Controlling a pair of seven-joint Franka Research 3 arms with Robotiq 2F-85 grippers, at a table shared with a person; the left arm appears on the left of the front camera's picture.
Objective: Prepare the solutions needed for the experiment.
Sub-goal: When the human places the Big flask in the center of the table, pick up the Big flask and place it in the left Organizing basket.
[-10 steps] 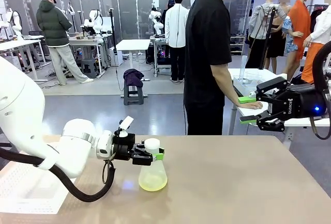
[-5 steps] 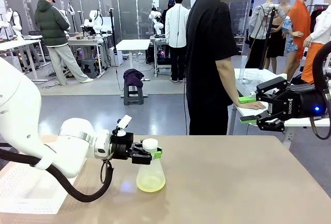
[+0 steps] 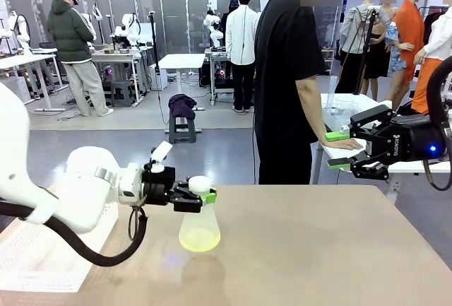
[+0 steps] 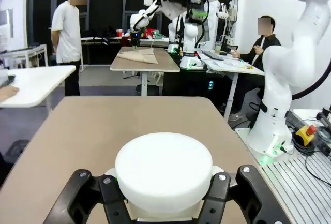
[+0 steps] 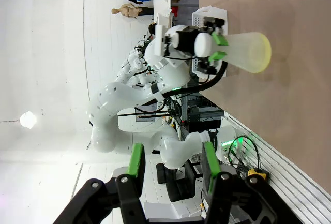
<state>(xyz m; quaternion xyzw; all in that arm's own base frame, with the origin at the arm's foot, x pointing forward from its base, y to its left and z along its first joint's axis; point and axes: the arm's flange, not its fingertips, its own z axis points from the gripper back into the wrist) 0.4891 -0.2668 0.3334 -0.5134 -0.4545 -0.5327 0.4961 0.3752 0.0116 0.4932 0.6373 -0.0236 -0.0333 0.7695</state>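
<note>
A translucent white conical flask (image 3: pixel 199 225) with a round white stopper (image 3: pixel 200 184) hangs just above the tan table (image 3: pixel 318 249), casting a shadow below it. A shallow layer of pale yellow-green solution (image 3: pixel 198 243) sits in its base. My left gripper (image 3: pixel 198 196) is shut on the flask's neck, just under the stopper. In the left wrist view the stopper (image 4: pixel 163 169) sits between the left gripper's (image 4: pixel 163 206) black fingers. My right gripper (image 3: pixel 339 149) hovers open and empty beyond the table's far right. The right wrist view shows the right gripper (image 5: pixel 173 164) facing the flask (image 5: pixel 248 51) from afar.
A person in a black shirt stands at the table's far side, one hand (image 3: pixel 346 143) resting on a white side table close to my right gripper. A white perforated panel (image 3: pixel 28 256) lies at the table's left edge.
My left gripper has tightened on the flask's neck and raised it off the table, carrying it slightly left. The right arm has not moved.
</note>
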